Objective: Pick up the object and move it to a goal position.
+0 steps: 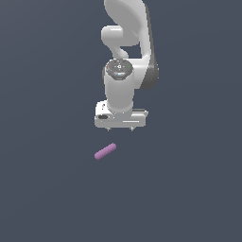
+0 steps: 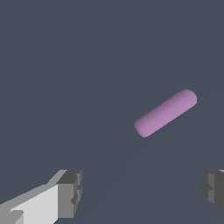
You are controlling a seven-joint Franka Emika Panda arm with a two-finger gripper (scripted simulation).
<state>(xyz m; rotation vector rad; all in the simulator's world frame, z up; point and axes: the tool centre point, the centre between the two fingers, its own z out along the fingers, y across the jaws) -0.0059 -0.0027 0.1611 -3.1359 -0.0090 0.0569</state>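
Though unlabelled, pink-purple cylinder apart from wide-spread hand.

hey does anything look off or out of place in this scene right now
Nothing stands out. The pink-purple cylinder lies flat and intact on the plain dark surface, at a slant to the tool, whose fingers are spread wide and not touching it. No spill or damage shows.

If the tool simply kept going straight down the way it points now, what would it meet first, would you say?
Most likely the bare floor. The tool is open, and in the wrist view the pink rod lies beyond its fingers, not between them, so it would probably be missed, though depth is unclear.
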